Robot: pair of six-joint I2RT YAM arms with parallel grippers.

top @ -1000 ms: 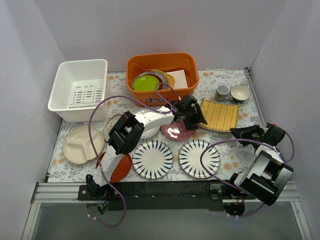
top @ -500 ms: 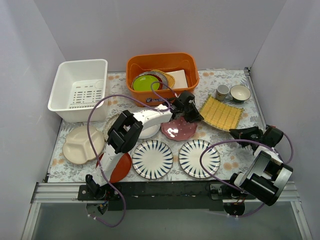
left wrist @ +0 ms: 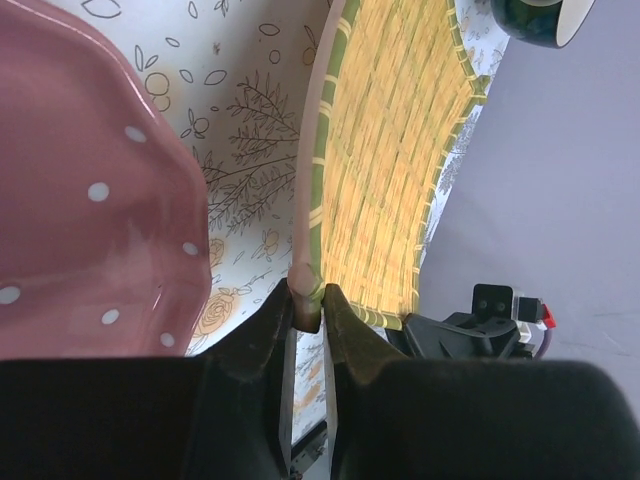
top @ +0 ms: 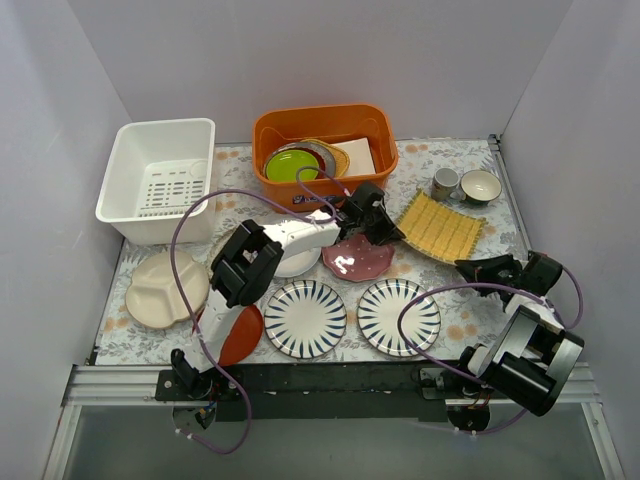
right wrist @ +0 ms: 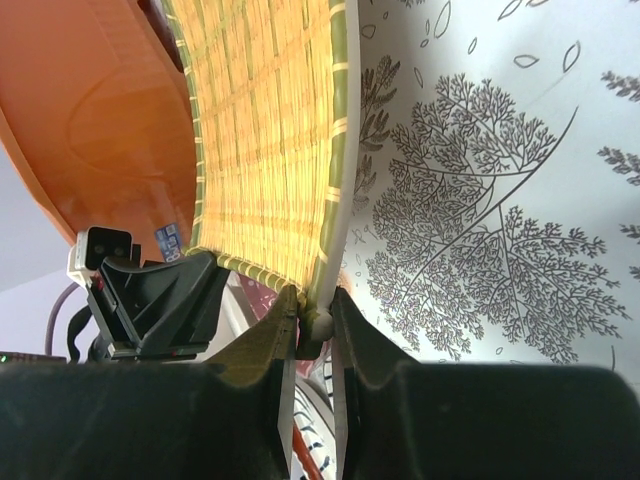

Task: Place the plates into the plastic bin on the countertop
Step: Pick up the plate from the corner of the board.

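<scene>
A yellow woven square plate (top: pixel 438 227) lies tilted at the right of the countertop (top: pixel 455 320). My left gripper (top: pixel 392 230) is shut on its near-left corner (left wrist: pixel 308 300), and my right gripper (top: pixel 470 268) is shut on its near rim. Beside the left gripper lies the pink scalloped plate (top: pixel 358 260), which fills the left of the left wrist view (left wrist: pixel 90 220). Two blue-striped plates (top: pixel 305 318) (top: pixel 398 316) lie in front. The cream divided plate (top: pixel 165 288) and the red-orange plate (top: pixel 240 342) are at the left. The white plastic bin (top: pixel 160 180) stands at the back left.
An orange tub (top: pixel 323 135) at the back centre holds a lime-green plate (top: pixel 292 164) and other dishes. A mug and a small bowl (top: pixel 445 185) (top: pixel 480 187) stand at the back right. White walls close in on both sides.
My left gripper has closed on the woven plate's corner. The plate has tipped and shifted a little with both grippers on it.
</scene>
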